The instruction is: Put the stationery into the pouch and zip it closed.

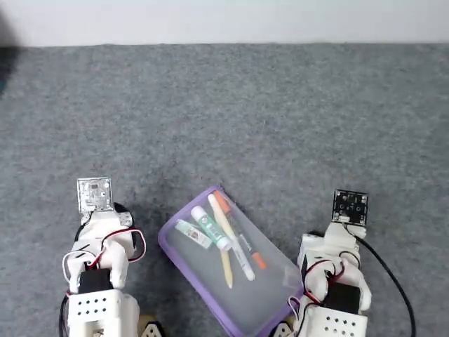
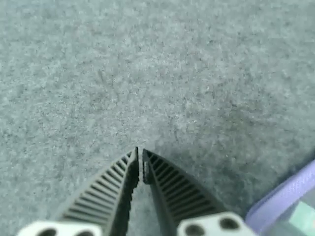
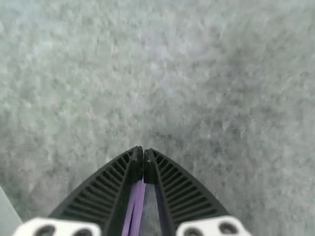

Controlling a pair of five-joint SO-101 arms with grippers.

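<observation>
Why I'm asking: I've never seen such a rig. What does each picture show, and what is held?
Two small robot arms sit side by side at a grey carpeted table. The high view looks down on both. The other two pictures come from a camera on each arm's wrist, looking along its gripper. Between the arms lies a clear pouch with a purple edge, stationery inside. The left gripper is shut and empty. The right gripper is shut too; a purple strip shows between its fingers, whether gripped I cannot tell.
</observation>
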